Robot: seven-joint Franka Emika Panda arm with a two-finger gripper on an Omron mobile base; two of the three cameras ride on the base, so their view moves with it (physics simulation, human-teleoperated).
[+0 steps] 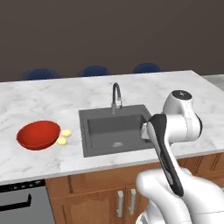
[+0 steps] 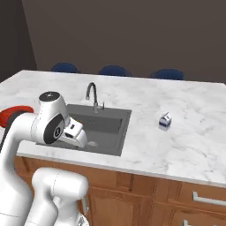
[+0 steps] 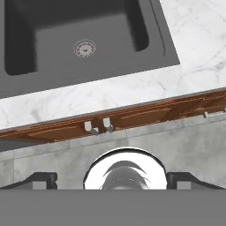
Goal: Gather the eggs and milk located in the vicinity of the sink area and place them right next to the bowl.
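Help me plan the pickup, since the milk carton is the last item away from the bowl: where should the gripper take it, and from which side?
Judging by its upright pose on open counter right of the sink, grip the milk carton across its flat side walls, below the gable top, descending from above.

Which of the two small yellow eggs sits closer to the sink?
The upper pale-yellow egg, farther from the counter's front edge; the other egg lies lower, tucked nearer the glossy red bowl.

Sink [image 1: 114,129] set into the counter [image 1: 39,96], faucet [image 1: 115,97] behind the basin. Left of the sink: bowl [image 1: 38,134], with two eggs [image 1: 64,136] just beside its right edge. Right of the sink, well apart: milk [image 2: 165,120], upright. Chairs [image 1: 95,70] behind the counter.
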